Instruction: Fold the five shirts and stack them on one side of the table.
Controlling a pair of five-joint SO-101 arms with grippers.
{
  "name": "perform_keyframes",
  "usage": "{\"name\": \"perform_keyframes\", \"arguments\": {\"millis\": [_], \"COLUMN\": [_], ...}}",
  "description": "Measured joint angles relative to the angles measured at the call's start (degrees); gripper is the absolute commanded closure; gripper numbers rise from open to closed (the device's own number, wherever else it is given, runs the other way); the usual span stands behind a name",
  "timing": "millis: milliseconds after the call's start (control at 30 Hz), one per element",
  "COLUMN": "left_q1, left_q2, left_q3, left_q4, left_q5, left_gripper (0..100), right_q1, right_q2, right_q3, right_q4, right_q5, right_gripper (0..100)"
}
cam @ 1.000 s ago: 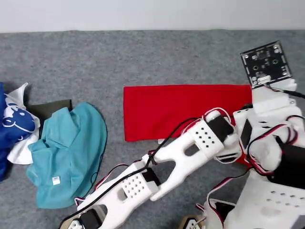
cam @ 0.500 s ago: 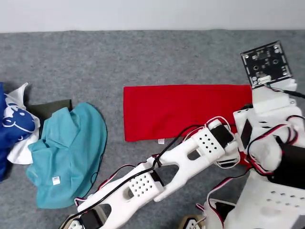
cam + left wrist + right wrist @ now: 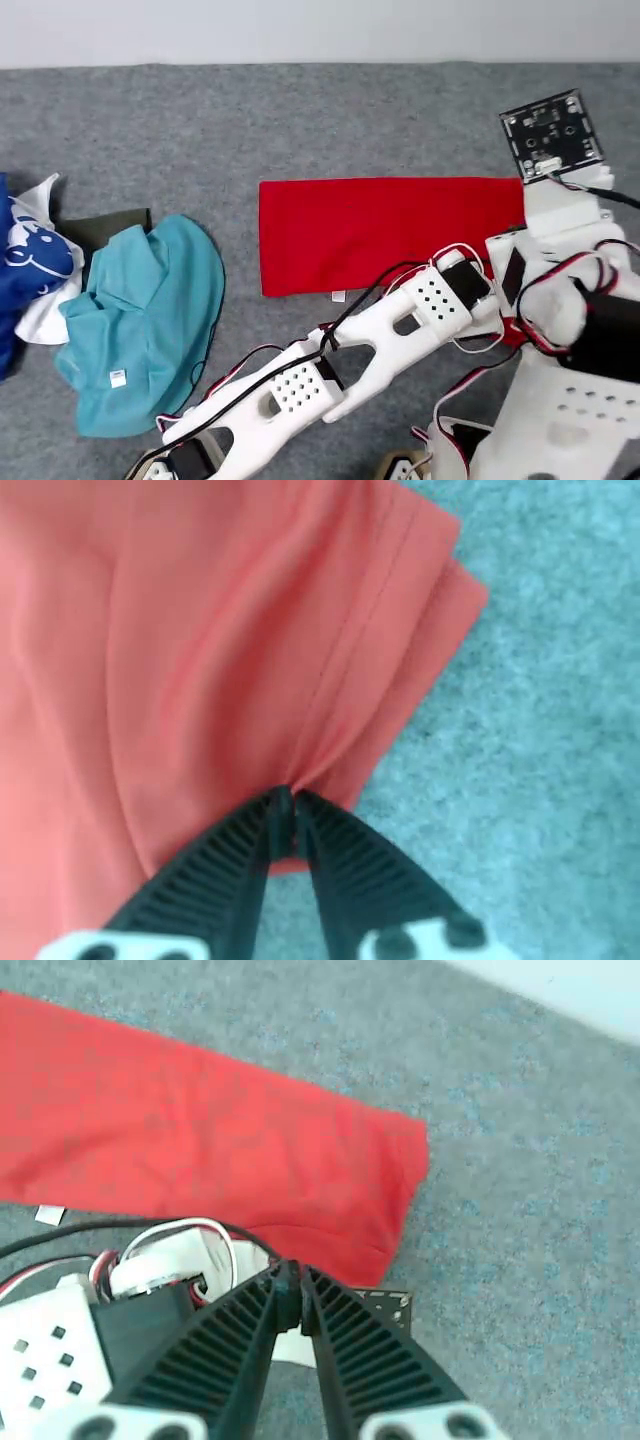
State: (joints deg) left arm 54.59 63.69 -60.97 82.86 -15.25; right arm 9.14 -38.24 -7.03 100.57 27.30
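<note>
A red shirt (image 3: 380,230), folded into a long strip, lies at the table's middle. My left gripper (image 3: 285,805) is shut on a pinched fold of the red shirt (image 3: 200,630) near its corner. In the high view the left arm (image 3: 400,325) reaches from the near edge to the strip's right end, and its fingertips are hidden under the right arm (image 3: 570,300). My right gripper (image 3: 287,1278) is shut just over the left arm's wrist, at the near right corner of the red shirt (image 3: 200,1140). It holds no cloth.
At the left lies a heap of shirts: a crumpled teal one (image 3: 150,310), a blue and white one (image 3: 25,260) at the edge, and a dark green one (image 3: 105,225) beneath them. Grey carpet (image 3: 350,120) covers the table.
The left arm's wrist has slid slightly toward the near edge at the strip's right end. The right arm's top has shifted a little left. The red shirt lies the same.
</note>
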Motion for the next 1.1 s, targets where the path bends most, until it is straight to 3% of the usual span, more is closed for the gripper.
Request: {"name": "perform_keyframes", "arguments": {"millis": [333,633,800,967,1100], "left_q1": [-1.58,-3.96,-3.60,-2.64,-3.08], "left_q2": [0.00,0.00,0.00,0.00,0.00], "left_q3": [-13.98,-14.77,-14.95,-15.12,-15.12], "left_q4": [7.21,7.21,8.70,14.07,15.91], "left_q5": [0.00,0.00,0.18,8.70,10.55], "left_gripper": [100,99,85,82,82], "right_q1": [0.00,0.00,0.00,0.00,0.00], "right_q2": [-2.02,-3.08,-3.08,-3.08,-3.08], "right_q3": [0.62,0.62,0.62,0.62,0.62], "right_q4": [0.00,0.00,0.00,0.00,0.00], "right_q5": [0.00,0.00,0.00,0.00,0.00], "right_gripper": [98.7,98.7,98.7,98.7,98.7]}}
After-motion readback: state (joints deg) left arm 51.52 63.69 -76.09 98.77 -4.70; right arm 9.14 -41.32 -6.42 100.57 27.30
